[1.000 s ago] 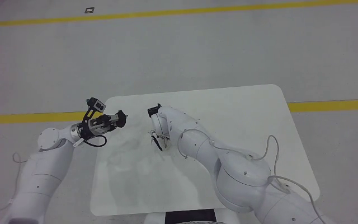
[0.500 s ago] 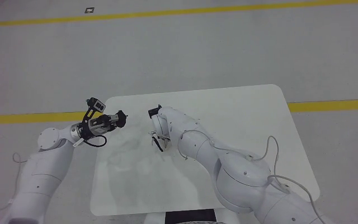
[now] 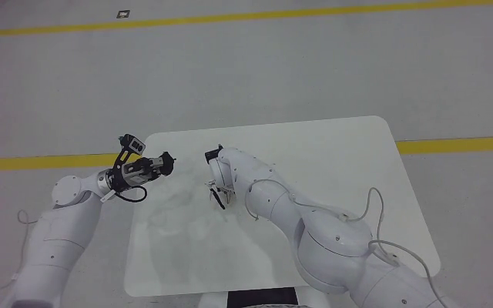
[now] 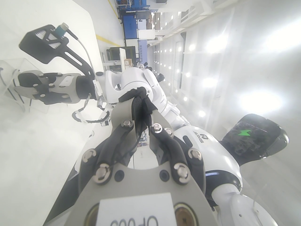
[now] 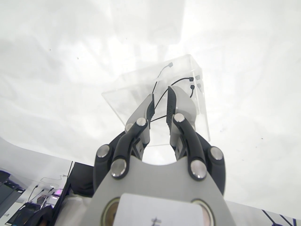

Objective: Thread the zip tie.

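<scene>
Zip tie [image 5: 182,79] lay in the clear box [image 5: 131,88] left of centre on the desk [image 3: 347,154], its strand between the right gripper's [image 5: 161,92] parted fingers [image 5: 172,99], which likely needed a square pinch; the left gripper [image 4: 140,95] hung clenched.

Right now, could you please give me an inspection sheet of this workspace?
Surface: white table with rounded corners.
Job's things: black ties at a clear box; whether in or on it, cannot tell.
Clutter: nothing seen.
Grippers: right gripper open at the box, one tie running between its fingers; left gripper shut on a thin black strand, likely a tie, near the table's left edge.
Cables: a grey cable loops off the right arm.
Surroundings: grey floor with yellow lines.
</scene>
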Available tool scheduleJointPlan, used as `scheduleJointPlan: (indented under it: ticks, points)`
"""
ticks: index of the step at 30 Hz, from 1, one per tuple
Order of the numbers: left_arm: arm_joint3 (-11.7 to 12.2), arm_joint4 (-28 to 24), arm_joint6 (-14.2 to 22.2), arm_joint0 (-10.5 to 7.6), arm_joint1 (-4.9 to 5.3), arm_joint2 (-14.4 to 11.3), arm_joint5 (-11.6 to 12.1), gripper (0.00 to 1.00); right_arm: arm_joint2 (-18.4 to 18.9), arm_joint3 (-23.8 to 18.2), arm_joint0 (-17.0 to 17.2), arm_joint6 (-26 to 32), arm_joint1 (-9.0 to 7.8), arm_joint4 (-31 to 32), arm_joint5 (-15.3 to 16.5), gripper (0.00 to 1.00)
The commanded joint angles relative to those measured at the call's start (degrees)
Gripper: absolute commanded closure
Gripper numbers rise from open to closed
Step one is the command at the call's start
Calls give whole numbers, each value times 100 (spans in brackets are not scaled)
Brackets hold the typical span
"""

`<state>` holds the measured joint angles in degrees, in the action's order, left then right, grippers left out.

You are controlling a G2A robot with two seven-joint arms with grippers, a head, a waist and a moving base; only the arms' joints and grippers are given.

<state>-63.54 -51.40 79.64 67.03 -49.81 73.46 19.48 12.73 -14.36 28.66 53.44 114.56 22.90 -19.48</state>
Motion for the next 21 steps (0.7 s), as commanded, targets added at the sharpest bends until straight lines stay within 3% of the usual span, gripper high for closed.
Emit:
scheduleJointPlan:
  ticks: [1,21]
  points:
    - [0,0,0,0,0,0,0,100,5,2,8,10,0,17,0,87]
    - [0,0,0,0,0,0,0,100,50,-85,81,130,-1,266,0,83]
